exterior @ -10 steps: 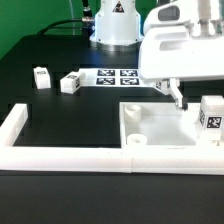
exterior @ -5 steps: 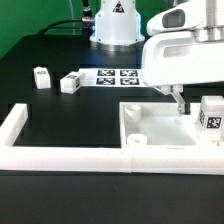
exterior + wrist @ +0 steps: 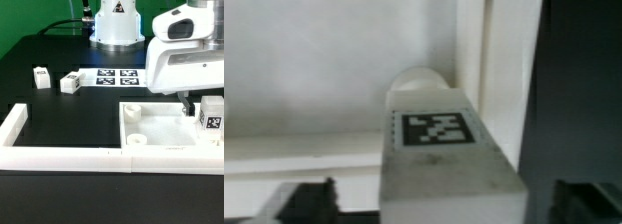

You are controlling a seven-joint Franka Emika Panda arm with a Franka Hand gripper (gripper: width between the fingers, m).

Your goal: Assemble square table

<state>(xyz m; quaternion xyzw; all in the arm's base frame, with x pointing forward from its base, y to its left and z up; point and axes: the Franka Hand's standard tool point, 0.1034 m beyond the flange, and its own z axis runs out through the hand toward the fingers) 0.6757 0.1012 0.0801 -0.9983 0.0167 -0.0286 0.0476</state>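
We now hold our tool [image 3: 446,203] further to the exterior view's right than a second ago, jaws apart astride the small white tagged leg block [image 3: 210,112] standing at the edge of the large flat white square slab [image 3: 150,128], so grasping looks next.

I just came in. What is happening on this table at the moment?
A robot arm is assembling a small white square table. Its gripper is open over a tagged leg, with one finger on each side, not touching it. That leg stands upright at the corner of the tabletop on the exterior view's right; I cannot tell whether it is fixed there. A spare leg and a second spare leg lie on the black table, near the marker board.
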